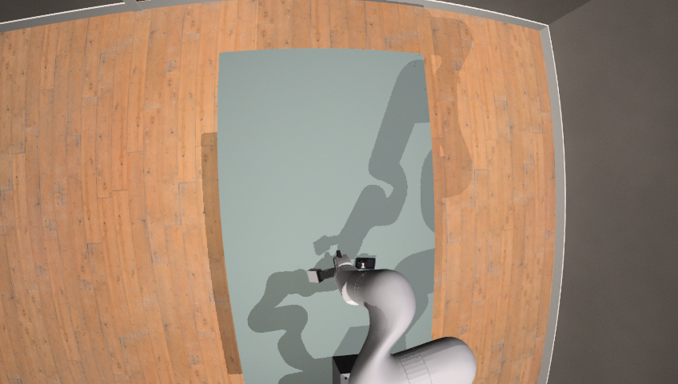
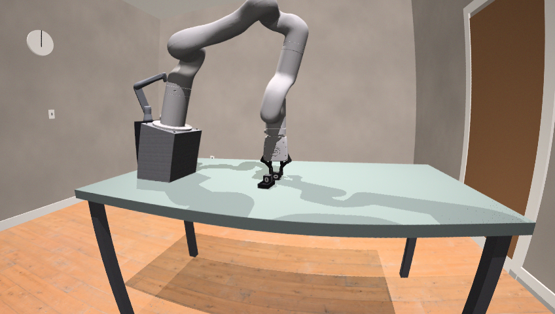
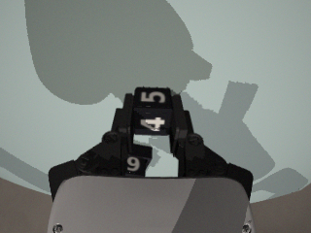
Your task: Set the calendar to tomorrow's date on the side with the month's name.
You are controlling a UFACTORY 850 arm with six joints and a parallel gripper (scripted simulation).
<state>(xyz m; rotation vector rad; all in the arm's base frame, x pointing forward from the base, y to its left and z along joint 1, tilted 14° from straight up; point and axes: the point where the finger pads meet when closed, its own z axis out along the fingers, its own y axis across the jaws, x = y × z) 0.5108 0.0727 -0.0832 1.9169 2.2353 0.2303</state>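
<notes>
My gripper [image 3: 152,107] points down over the table and is shut on a black date cube [image 3: 154,116]. In the wrist view the cube shows a white 4 on the face towards me and a 5 on the face behind it. In the exterior view the held cube [image 2: 276,176] is low over the table, at the right end of the small black tray [image 2: 265,184]. A second black cube [image 2: 267,179] stands in the tray and shows a 0. A dark face with a 9 [image 3: 134,165] shows at the lower left under the fingers. From above, the tray [image 1: 368,262] lies just right of the gripper [image 1: 339,257].
The robot's dark base box [image 2: 167,153] stands on the table behind and to the left of the tray. The arm's last links [image 1: 376,290] hang over the tray area and hide part of it from above. The table's edges are far from the tray.
</notes>
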